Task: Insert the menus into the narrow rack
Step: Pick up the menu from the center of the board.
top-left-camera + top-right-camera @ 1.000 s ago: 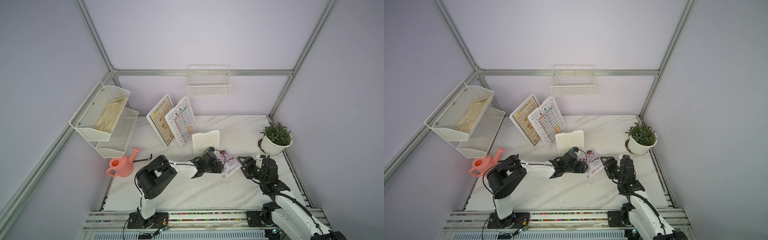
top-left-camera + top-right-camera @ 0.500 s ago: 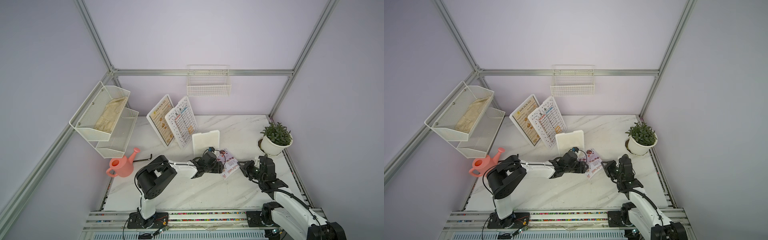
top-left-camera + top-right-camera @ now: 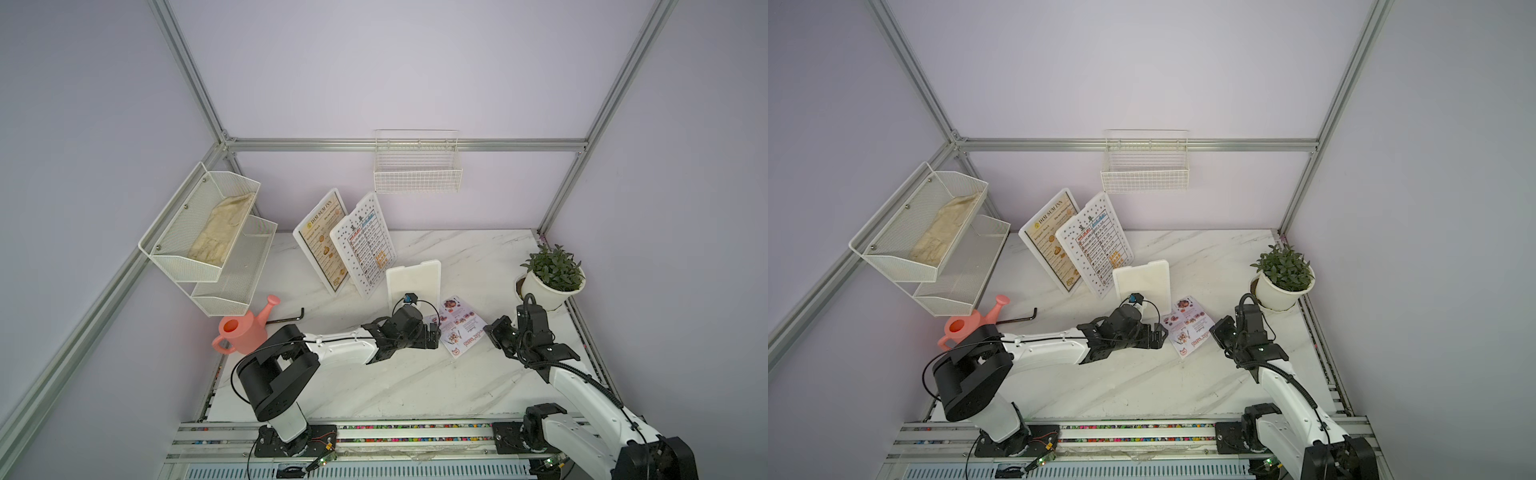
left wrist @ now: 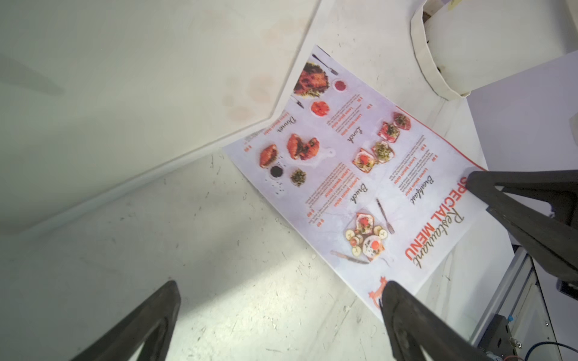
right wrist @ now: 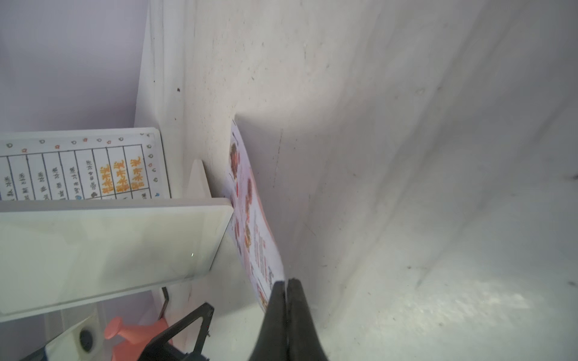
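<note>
The small SPECIAL MENU leaflet (image 3: 461, 328) (image 4: 359, 175) lies on the marble table in front of a white upright board (image 3: 413, 282). My right gripper (image 3: 488, 331) (image 5: 286, 283) is shut on its right edge. My left gripper (image 3: 434, 334) (image 4: 280, 287) stands wide open at its left side, low over the table, with one fingertip (image 4: 391, 292) over a corner. The DIM SUM INN menu (image 3: 322, 241) and the grid menu (image 3: 365, 245) stand leaning behind the board. A white divider of the rack (image 5: 197, 179) shows behind the board; the rest is hidden.
A potted plant (image 3: 552, 278) stands at the right edge, close behind my right arm. A pink watering can (image 3: 245, 332) and an Allen key (image 3: 291, 318) lie at the left. A wire basket (image 3: 417, 174) hangs on the back wall, and a two-tier mesh shelf (image 3: 208, 232) on the left.
My right gripper has moved in to the leaflet's edge and shut on it. My left gripper has opened wide and let the leaflet go.
</note>
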Tool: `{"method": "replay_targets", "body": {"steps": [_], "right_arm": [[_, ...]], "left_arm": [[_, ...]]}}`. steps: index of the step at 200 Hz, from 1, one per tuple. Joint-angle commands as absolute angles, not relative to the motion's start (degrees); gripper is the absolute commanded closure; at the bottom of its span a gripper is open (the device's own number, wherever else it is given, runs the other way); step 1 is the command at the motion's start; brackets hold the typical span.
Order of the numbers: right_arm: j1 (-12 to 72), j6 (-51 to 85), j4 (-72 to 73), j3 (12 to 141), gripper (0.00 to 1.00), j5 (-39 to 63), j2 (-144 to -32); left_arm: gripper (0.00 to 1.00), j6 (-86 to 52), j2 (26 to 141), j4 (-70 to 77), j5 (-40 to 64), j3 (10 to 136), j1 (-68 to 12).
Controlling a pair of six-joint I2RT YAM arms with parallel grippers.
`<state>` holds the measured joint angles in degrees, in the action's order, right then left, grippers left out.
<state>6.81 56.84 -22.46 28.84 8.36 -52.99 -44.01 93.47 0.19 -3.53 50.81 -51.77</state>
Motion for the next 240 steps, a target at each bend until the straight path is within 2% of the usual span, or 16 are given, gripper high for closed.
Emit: {"method": "replay_targets", "body": {"steps": [1, 39, 74, 94, 110, 140, 154, 200, 222, 240], "right_arm": [[6.81, 52.31, -39.20, 33.74, 1.00, -3.34, -50.29], [6.77, 41.59, -42.10, 43.36, 1.00, -4.04, -48.30], [6.79, 24.83, -44.51, 59.06, 1.00, 4.27, -54.97], [7.63, 16.95, -47.36, 68.34, 1.00, 13.70, -61.11], [12.28, 14.31, -47.63, 74.33, 1.00, 16.08, -64.56], [26.03, 7.80, -50.07, 84.38, 1.00, 14.08, -71.85], [29.11, 4.92, -49.31, 85.82, 1.00, 12.87, -72.66], [29.18, -4.24, -41.62, 84.68, 1.00, 9.17, -69.08], [29.26, -14.33, -45.07, 85.84, 1.00, 17.32, -67.83], [29.27, -19.16, -46.38, 86.34, 1.00, 18.98, -67.48]], "left_arm": [[0.00, -39.14, 91.09, -5.53, -8.61, 54.71, -51.18], [0.00, -35.54, 87.22, -10.39, -10.04, 58.10, -49.19], [0.00, -29.15, 76.91, -16.78, -14.94, 62.28, -46.35], [0.00, -23.47, 71.51, -20.19, -14.83, 65.27, -43.49], [0.00, -19.03, 68.10, -23.45, -15.17, 68.32, -41.58], [0.00, -10.20, 64.80, -30.02, -20.44, 74.27, -40.61], [0.00, -7.67, 62.31, -29.84, -21.02, 74.25, -39.99], [0.00, -0.12, 58.26, -29.18, -1.36, 75.10, -33.75], [0.00, 3.41, 59.36, -32.07, 3.15, 78.29, -33.72], [0.00, 5.47, 60.69, -34.26, 6.24, 80.33, -33.65]]}}
